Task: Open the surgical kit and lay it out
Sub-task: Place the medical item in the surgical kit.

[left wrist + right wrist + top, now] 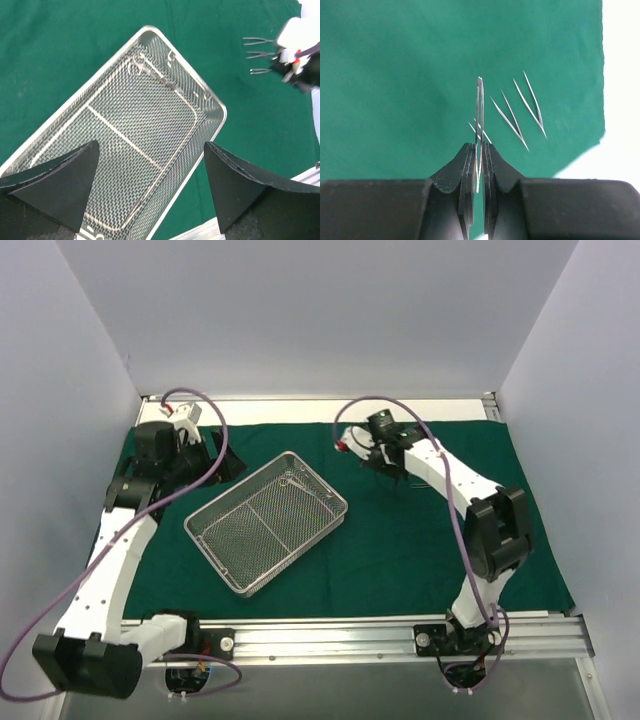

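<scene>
The surgical kit lies unwrapped: the dark green drape point(420, 540) is spread flat with the silver mesh tray point(215, 540) on it at an angle. Scissors point(155, 75) lie in the tray's far end. My right gripper point(480, 147) is shut on thin steel forceps point(480, 107), held just above the drape near its far right part. Two forceps point(510, 120) point(531, 102) lie side by side on the cloth beside it, and a third point(485, 134) shows partly under the held pair. My left gripper point(151, 145) hangs open beside the tray's far left side, holding nothing.
White walls enclose the table on three sides. A metal rail point(380, 635) runs along the near edge by the arm bases. The drape's right edge point(602, 100) ends close to the laid-out forceps. The right gripper point(297, 57) shows in the left wrist view's top right.
</scene>
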`<action>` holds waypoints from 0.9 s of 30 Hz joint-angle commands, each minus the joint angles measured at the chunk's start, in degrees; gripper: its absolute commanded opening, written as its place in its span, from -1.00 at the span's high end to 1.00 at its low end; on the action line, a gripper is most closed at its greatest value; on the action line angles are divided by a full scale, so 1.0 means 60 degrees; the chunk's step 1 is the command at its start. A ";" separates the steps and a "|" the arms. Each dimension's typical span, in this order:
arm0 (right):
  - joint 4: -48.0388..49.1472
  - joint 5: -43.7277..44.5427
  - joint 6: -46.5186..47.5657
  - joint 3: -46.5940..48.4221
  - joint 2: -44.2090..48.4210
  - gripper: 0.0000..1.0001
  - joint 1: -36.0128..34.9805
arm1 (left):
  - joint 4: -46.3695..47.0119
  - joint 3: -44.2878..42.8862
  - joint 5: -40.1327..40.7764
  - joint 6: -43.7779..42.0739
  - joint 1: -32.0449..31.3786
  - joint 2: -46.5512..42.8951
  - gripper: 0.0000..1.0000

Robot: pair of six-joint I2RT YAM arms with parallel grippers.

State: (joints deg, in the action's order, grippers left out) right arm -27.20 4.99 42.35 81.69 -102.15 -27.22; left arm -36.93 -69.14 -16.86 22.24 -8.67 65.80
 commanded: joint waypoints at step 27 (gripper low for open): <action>-0.0594 -0.0012 0.6214 -0.2876 0.0443 1.00 0.2135 | -0.0334 0.1724 0.1184 -0.0557 -0.0738 -0.2134 -0.87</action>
State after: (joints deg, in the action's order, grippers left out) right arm -28.49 4.86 79.20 65.95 -99.24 -14.31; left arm -39.90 -58.89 -10.59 20.21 -12.78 53.84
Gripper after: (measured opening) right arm 0.079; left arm 0.938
